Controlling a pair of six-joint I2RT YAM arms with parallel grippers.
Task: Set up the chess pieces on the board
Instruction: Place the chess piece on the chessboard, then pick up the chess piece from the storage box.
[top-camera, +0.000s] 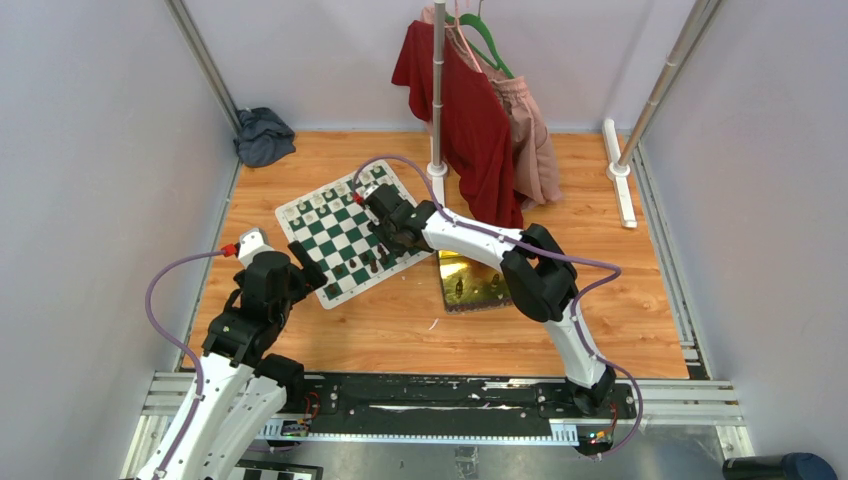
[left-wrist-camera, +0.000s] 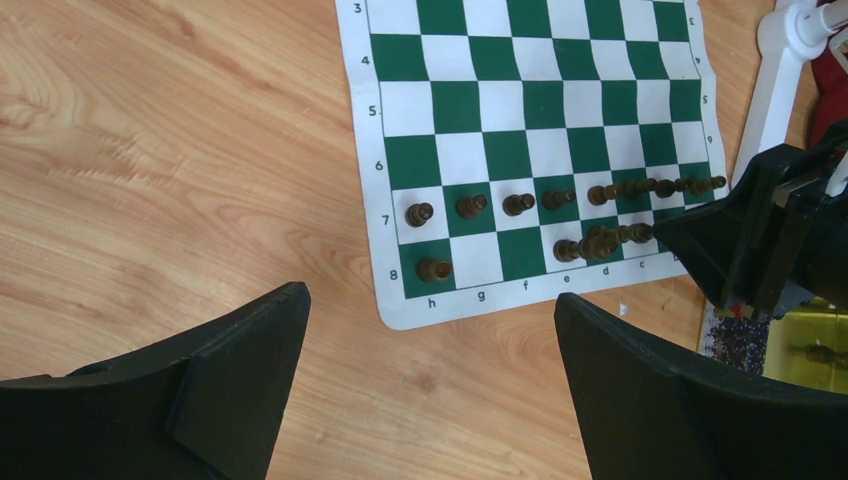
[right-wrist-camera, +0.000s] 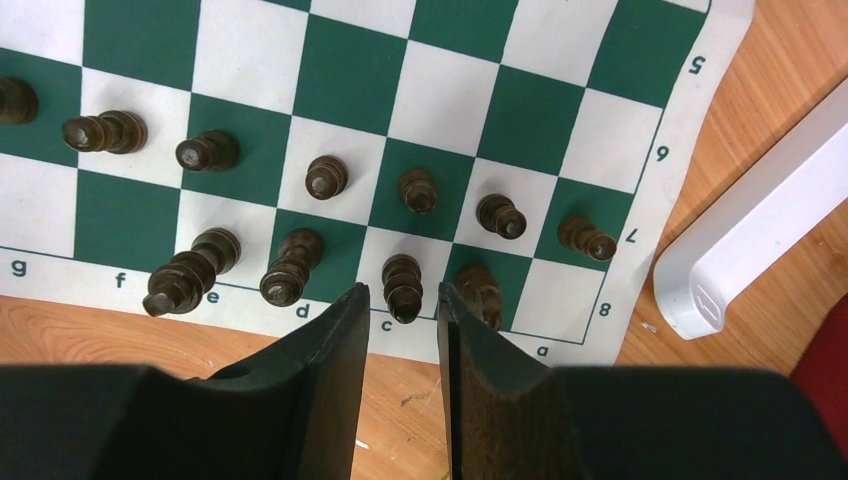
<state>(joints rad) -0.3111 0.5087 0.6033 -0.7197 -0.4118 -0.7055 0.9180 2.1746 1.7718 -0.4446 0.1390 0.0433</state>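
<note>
The board (top-camera: 345, 232) lies skewed on the wooden worktop (top-camera: 400, 330). Dark pieces (right-wrist-camera: 326, 177) stand in the two rows marked 7 and 8 along one edge of the board. Cream pieces (top-camera: 340, 190) line the opposite edge, too small from above for me to count.

The right pincer (right-wrist-camera: 403, 300) hangs low over the board's row-8 edge, by the letter c. Its jaws are only a narrow gap apart and are not closed. The c8 piece (right-wrist-camera: 402, 285) sits right at the mouth of that gap, with a sliver of board showing on either side of it, and I see no contact. More dark pieces stand close by on both sides of it in the same row.

The left pincer (left-wrist-camera: 430, 300) hovers over the worktop just off the board's h8 corner, with its jaws spread wide and nothing between them. The h8 piece (left-wrist-camera: 433, 269) stands on that corner square, with another on the square behind it.

A gold tin (top-camera: 470, 280) lies on the worktop just off the board's row-8 edge, partly under the right arm. A white rack foot (right-wrist-camera: 740, 220) runs close past the board's a8 corner. Beyond that side of the board a red garment (top-camera: 460, 110) and a pink garment (top-camera: 525, 130) hang from a rack. A grey cloth (top-camera: 263, 135) is bundled well beyond the board's cream edge, against the wall.
</note>
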